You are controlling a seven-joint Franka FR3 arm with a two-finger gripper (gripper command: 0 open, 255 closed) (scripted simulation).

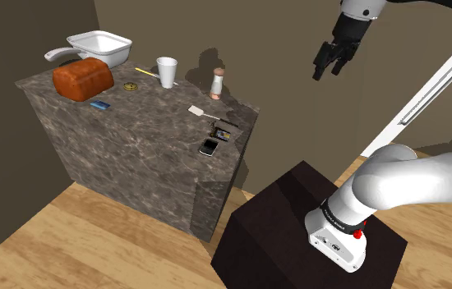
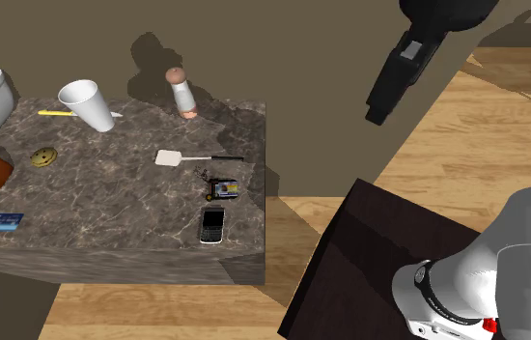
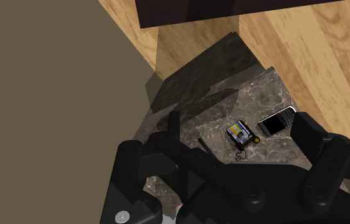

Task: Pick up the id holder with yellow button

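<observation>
The id holder [image 2: 223, 186] is lying flat near the bench [image 2: 109, 208] corner, just beside a black phone [image 2: 213, 225]. In the second exterior view its long axis is running roughly left to right, with the yellow button end and thin chain pointing toward that view's left. Its card is showing blue and yellow patches, and any writing is too small to read. The pincer [image 1: 331, 67] is hanging with its 2 fingers spread, high up and well apart from the holder, touching nothing.
</observation>
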